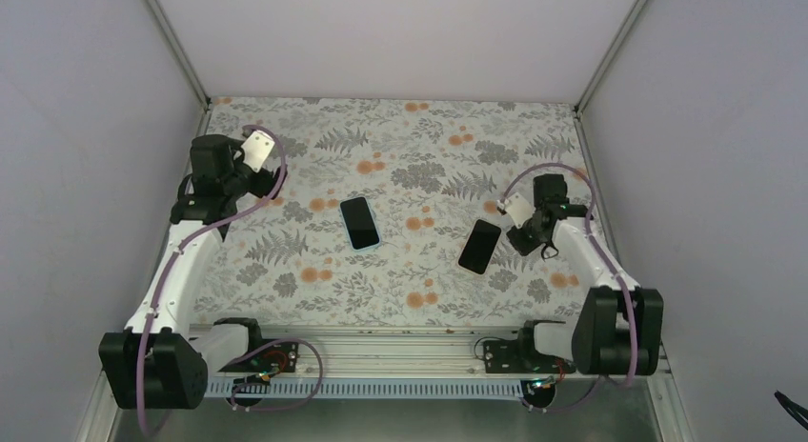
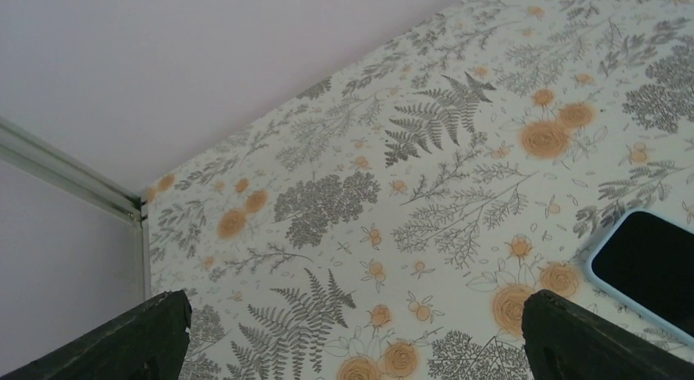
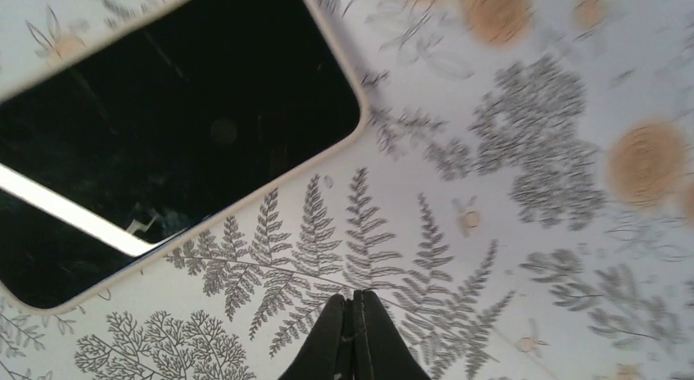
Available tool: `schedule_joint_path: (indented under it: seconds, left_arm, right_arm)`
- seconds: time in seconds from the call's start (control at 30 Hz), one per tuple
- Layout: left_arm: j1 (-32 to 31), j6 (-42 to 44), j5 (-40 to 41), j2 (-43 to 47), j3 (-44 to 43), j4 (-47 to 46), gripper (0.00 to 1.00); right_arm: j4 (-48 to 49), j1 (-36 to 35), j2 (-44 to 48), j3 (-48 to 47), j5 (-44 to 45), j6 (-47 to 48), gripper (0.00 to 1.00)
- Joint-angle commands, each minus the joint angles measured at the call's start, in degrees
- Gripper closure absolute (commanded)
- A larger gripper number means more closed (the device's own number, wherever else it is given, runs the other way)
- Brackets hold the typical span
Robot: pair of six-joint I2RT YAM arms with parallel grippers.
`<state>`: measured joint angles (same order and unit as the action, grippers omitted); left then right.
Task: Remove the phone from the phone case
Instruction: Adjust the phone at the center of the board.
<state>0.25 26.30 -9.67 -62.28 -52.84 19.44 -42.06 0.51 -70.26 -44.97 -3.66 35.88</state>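
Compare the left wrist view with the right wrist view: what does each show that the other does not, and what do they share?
Left wrist only: the left claw wide open, a corner of a blue-rimmed phone, and the pale walls with a metal rail at their corner.
Right wrist only: the right claw shut on nothing, with a pale-rimmed phone close by, its dark screen reflecting a strip of light.
Both: the flowered table cover and part of a dark phone screen.
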Motion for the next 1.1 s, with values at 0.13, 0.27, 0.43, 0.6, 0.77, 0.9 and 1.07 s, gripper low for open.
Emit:
schedule_joint_path:
  seconds: [0.13, 0.27, 0.43, 0.6, 0.77, 0.9, 1.07]
  left_arm:
    - [0.2, 4.2, -4.4, -1.3, 0.9, 2.2, 0.0]
    - [0.1, 3.4, -4.7, -3.0, 0.3, 2.6, 0.0]
    - [0.1, 3.1, -4.9, -3.1, 0.9, 1.8, 0.0]
    - [0.1, 4.1, -5.7, -1.0, 3.0, 0.0, 0.0]
    - [0.1, 4.3, -4.7, -2.1, 3.0, -0.1, 0.0]
    - [0.1, 4.6, -3.9, -2.2, 3.9, -1.0, 0.0]
    - [0.1, 5.0, -3.3, -1.9, 4.1, -1.1, 0.0]
  right_arm:
    - [1.2, -0.5, -10.2, 0.6, 0.3, 0.3, 0.97]
    - [2.8, -1.8, -14.9, 0.3, 0.3, -0.4, 0.97]
    - [4.6, -3.1, -19.8, -1.8, -0.5, -0.8, 0.97]
    - [5.8, -5.4, -24.3, -5.9, -1.7, -1.9, 0.97]
    - [5.5, -9.6, -30.4, -11.7, -2.6, -2.6, 0.97]
    - [5.2, -14.1, -35.2, -16.4, -2.7, -3.8, 0.97]
    - [4.6, -19.9, -39.7, -21.1, -2.9, -5.5, 0.96]
